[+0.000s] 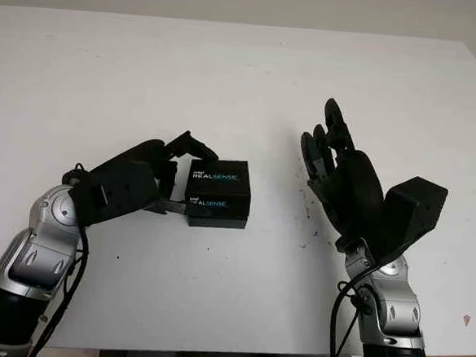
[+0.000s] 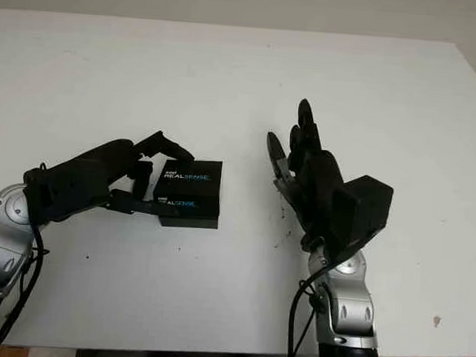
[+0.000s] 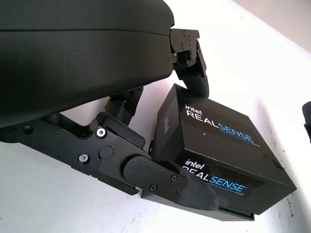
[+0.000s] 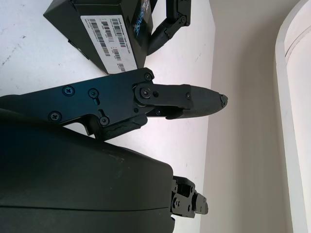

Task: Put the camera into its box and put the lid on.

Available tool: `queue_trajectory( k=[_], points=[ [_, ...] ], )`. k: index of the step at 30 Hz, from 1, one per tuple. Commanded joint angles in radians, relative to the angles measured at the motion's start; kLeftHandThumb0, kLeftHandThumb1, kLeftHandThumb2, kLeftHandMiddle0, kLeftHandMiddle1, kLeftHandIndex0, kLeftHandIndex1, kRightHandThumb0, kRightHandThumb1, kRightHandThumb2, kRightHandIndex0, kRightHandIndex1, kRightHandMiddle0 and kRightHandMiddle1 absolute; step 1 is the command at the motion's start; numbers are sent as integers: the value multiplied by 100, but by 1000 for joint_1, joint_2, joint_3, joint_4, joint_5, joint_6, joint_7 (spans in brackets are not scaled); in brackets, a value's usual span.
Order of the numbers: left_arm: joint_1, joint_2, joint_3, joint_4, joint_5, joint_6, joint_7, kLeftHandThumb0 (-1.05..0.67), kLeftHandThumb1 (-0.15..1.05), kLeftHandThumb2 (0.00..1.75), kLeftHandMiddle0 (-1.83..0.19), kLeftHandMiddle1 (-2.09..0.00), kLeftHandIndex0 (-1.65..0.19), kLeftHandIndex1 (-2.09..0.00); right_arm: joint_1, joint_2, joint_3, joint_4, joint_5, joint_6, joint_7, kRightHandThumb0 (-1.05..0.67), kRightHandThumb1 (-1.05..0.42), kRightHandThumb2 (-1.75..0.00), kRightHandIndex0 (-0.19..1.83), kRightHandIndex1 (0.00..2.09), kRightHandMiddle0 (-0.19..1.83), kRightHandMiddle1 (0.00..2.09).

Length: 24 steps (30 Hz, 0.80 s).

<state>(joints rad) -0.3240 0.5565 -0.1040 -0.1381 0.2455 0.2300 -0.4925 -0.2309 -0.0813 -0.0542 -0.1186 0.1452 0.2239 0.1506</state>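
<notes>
Right robot hand (image 1: 337,165) of mine hovers open over the worktop (image 1: 245,81); left robot hand (image 1: 152,181) grips the lidded box (image 1: 218,193).

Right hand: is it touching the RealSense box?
No. The right hand is open, raised above the table with bare tabletop between it and the box, which the left hand grips.
</notes>
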Motion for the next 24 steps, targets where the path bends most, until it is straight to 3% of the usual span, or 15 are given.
queue_trajectory(
  k=[1,12,24],
  points=[
    [27,-7,18,-19,-3,-6,21,-37,105,25,-45,-209,-1,-200,11,-6,-6,-12,8,-4,4,-56,-105,-40,-15,5,-11,5],
    [43,-35,42,-2,-21,-116,112,-36,105,25,-40,-209,5,-195,11,-9,-1,-13,-2,-2,0,-58,-105,-39,-14,6,-10,6],
    [44,-31,49,3,-19,-143,121,-35,105,25,-36,-209,4,-192,7,-8,-4,-17,7,8,6,-57,-105,-40,-15,5,-10,5]
  ],
)
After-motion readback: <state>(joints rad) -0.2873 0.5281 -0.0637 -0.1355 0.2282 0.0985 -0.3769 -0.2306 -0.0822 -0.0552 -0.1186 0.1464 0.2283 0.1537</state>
